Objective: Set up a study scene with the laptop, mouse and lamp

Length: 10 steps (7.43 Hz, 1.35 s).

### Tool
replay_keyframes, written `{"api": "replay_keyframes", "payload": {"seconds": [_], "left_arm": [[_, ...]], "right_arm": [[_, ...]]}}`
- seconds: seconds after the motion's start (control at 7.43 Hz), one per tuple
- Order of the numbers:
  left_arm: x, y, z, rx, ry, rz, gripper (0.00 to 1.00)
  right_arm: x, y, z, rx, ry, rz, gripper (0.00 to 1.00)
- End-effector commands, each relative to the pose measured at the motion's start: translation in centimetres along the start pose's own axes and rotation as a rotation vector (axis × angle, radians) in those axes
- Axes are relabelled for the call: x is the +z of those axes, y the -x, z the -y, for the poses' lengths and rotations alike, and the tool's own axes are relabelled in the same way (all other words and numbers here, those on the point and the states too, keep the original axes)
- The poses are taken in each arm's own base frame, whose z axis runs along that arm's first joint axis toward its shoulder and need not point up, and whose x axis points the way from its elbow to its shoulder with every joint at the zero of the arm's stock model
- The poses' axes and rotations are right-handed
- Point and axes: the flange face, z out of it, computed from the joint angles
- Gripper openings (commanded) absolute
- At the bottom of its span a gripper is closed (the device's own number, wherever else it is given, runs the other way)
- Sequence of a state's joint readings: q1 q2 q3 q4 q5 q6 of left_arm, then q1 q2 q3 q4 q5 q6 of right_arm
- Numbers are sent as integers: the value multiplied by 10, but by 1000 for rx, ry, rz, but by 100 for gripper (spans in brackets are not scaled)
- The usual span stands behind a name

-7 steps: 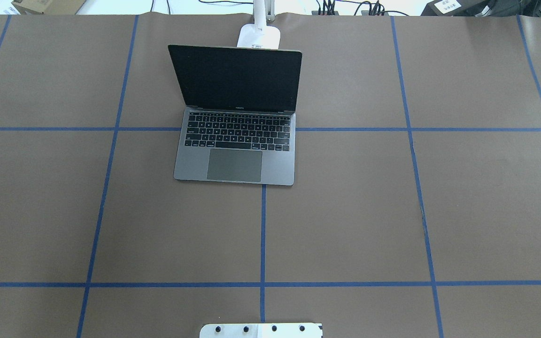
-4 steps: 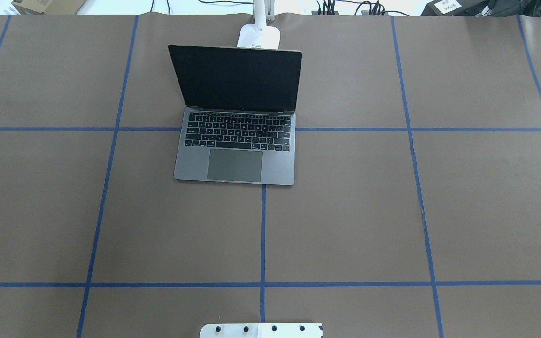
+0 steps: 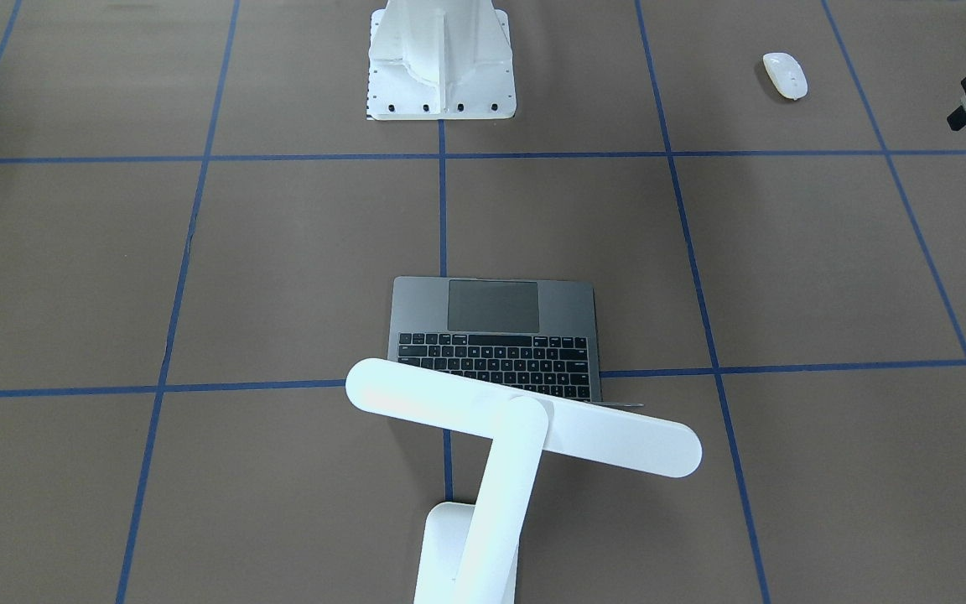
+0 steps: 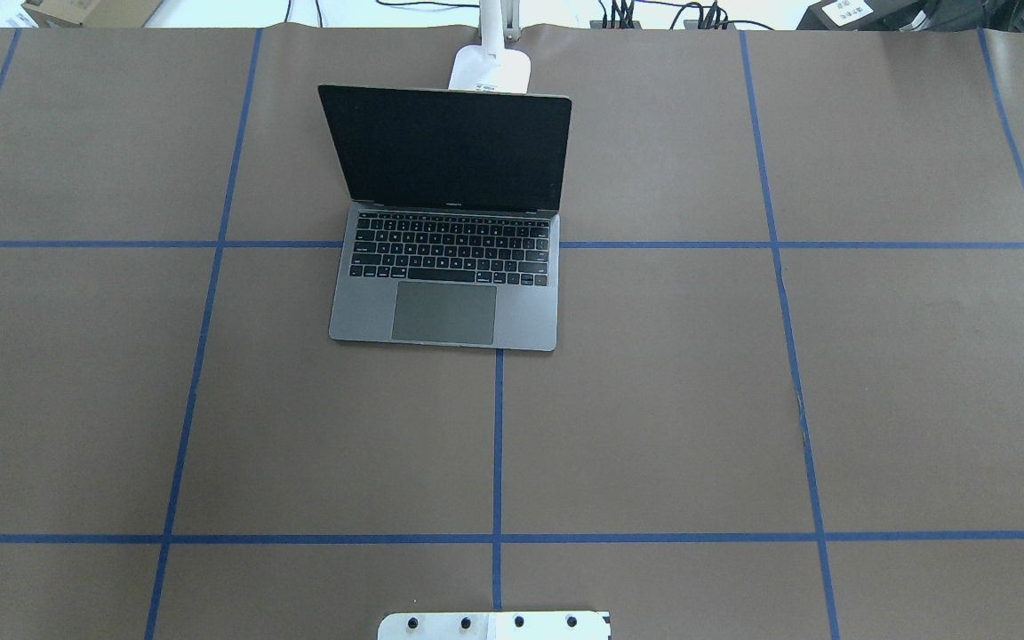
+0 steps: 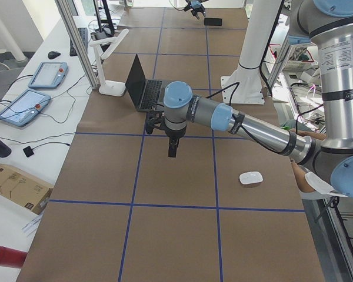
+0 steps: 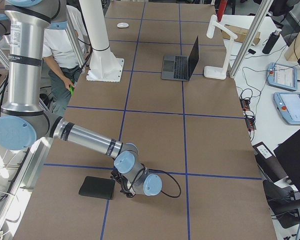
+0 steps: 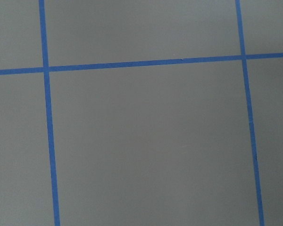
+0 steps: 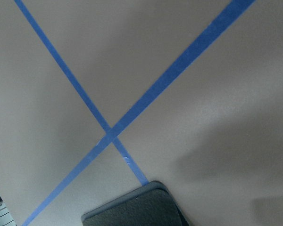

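Brown paper [image 4: 654, 427] gridded with blue tape covers the table. On the robot's left, the left arm [image 5: 253, 126] stretches nearly level over it. Its wrist is bent so the left gripper [image 5: 172, 144] points straight down, clear of the surface; its fingers are wide apart. The mouse [image 3: 786, 75] lies on that same side near the robot's edge, well apart from the laptop [image 4: 445, 267], which stands open mid-table with its screen dark. The lamp [image 3: 525, 419] stands just behind the lid, its bar head held high. On the right, the right arm [image 6: 87, 137] slants down low, with the right gripper [image 6: 126, 192] just beside a black mat [image 6: 97, 187]; its fingers are wide apart too.
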State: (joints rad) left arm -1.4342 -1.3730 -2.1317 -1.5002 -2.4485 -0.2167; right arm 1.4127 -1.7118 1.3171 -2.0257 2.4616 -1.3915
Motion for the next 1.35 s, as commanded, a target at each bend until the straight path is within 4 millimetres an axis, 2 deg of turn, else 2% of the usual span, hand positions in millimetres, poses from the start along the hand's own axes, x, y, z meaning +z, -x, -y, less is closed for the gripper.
{"api": "replay_keyframes", "payload": {"seconds": [0.0,1.21], "left_arm": [[0,0,1,1,-3,13,100],[-2,1,1,-1,-9,16,100]], "right_arm": [[16,3,-20,17,-1,23,96],[40,7,-43,58,-44,70,96]]}}
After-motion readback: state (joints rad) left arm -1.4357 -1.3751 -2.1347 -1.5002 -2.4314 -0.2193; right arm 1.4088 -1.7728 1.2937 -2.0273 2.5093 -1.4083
